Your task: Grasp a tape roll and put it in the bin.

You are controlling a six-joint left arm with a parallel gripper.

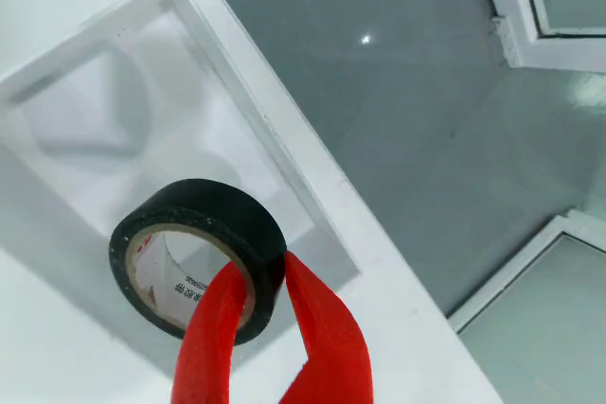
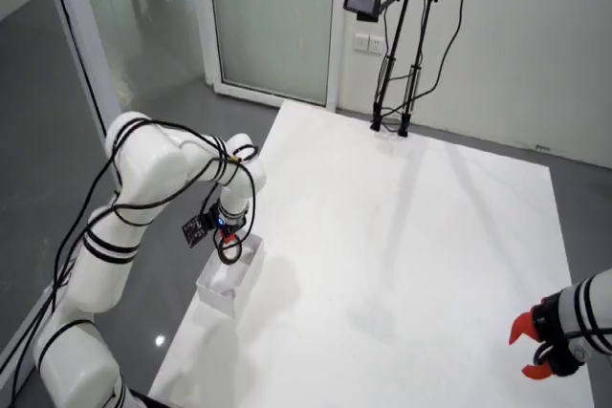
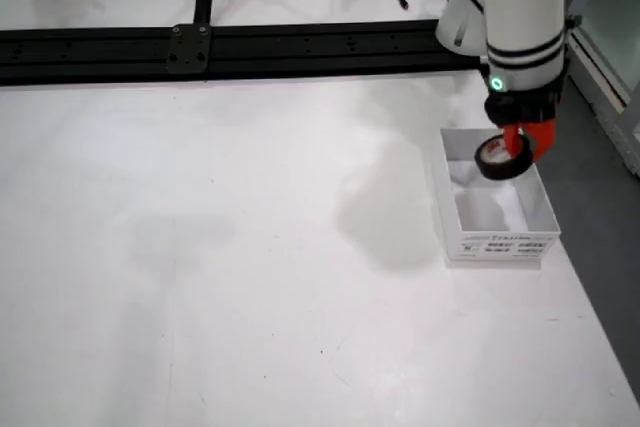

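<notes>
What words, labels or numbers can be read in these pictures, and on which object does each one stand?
No text here can be read with certainty.
Tape roll: red and dark print on the inner cardboard core, seen from the view that rides on the gripper; too small and slanted to read.
Bin: a dark printed label on its front wall, seen from the view over the table; too blurred to read.

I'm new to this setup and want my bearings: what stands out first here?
A black tape roll pinched on its wall by the red gripper, held above the white bin at the table's edge. In the view from the side, a second arm's red gripper sits idle at the far corner.
</notes>
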